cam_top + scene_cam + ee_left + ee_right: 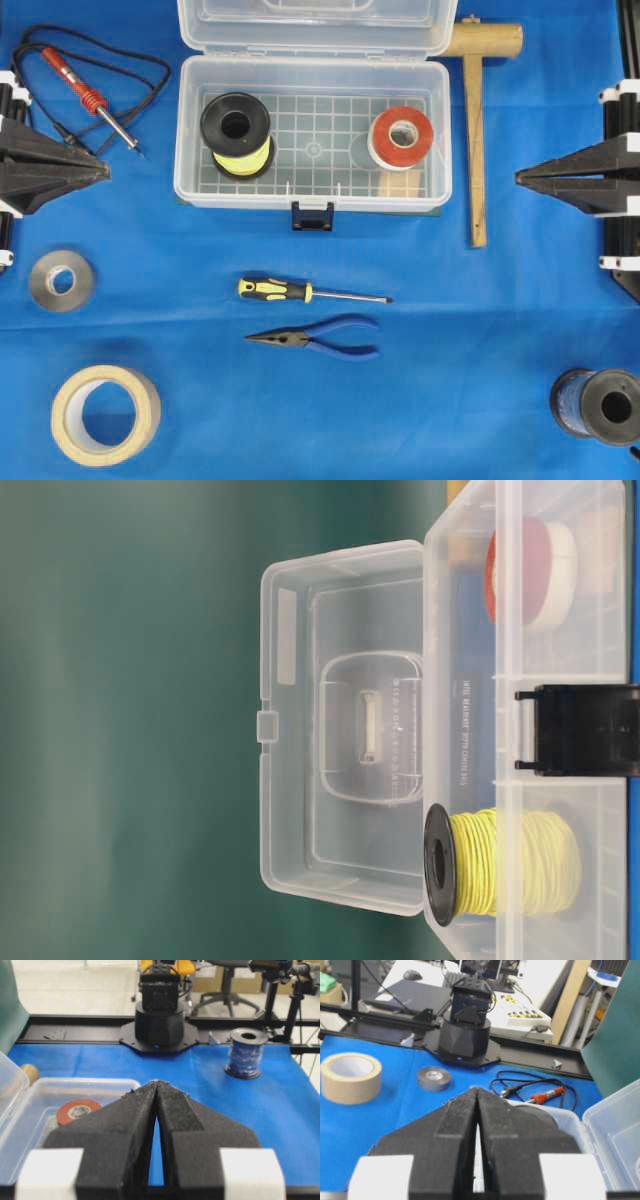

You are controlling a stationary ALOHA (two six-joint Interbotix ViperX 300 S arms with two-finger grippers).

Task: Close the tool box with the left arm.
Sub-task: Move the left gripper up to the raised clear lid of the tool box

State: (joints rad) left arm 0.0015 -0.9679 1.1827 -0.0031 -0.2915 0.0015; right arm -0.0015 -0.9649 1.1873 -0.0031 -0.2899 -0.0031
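The tool box (312, 196) is a clear plastic case at the top middle of the blue cloth. Its lid (316, 25) stands open at the back and its dark blue latch (312, 215) hangs at the front. Inside are a yellow wire spool (237, 135) and a red tape roll (402, 138). The table-level view shows the lid (340, 730) upright. My left gripper (105, 170) is shut and empty, well left of the box. My right gripper (520, 178) is shut and empty, just right of it. Both also show in their wrist views, left (157, 1085) and right (476, 1091).
A soldering iron (90, 97) lies at the back left and a wooden mallet (476, 130) lies right of the box. A screwdriver (300, 292) and pliers (320, 338) lie in front. A grey tape roll (60, 281), masking tape (105, 414) and a blue wire spool (600, 405) lie nearer.
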